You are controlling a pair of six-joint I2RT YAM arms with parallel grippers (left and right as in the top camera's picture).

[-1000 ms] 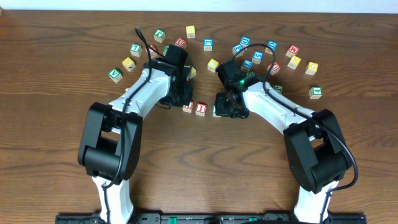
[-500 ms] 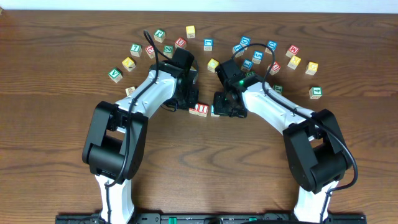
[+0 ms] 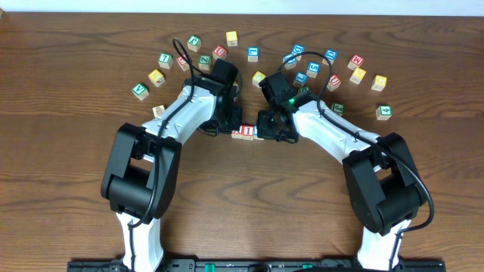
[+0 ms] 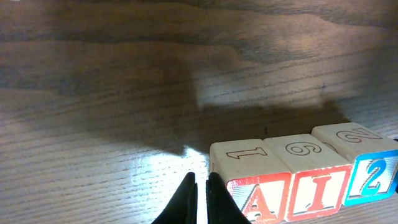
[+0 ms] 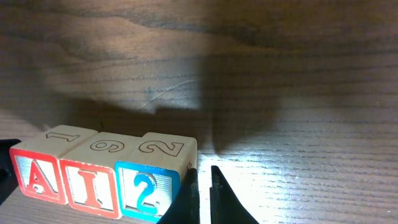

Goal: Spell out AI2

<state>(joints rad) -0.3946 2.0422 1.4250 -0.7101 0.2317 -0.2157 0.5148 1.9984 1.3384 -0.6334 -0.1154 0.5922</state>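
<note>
Three wooden blocks stand touching in a row on the table: a red A block (image 4: 258, 190), a red I block (image 4: 314, 180) and a blue 2 block (image 4: 370, 168). The same row shows in the right wrist view as A (image 5: 40, 174), I (image 5: 93, 183) and 2 (image 5: 149, 183), and from overhead (image 3: 247, 132). My left gripper (image 4: 200, 180) is shut and empty, its fingers against the A block's left side. My right gripper (image 5: 204, 177) is shut and empty, against the 2 block's right side.
Many loose letter and number blocks lie scattered in an arc at the back, such as a green one (image 3: 140, 91) on the left and a green one (image 3: 384, 112) on the right. Both arms reach to the ends of the row.
Both shut grippers have moved inward, pushing the blocks together. The A, I and 2 blocks, spaced apart a second ago, now touch in one row.
</note>
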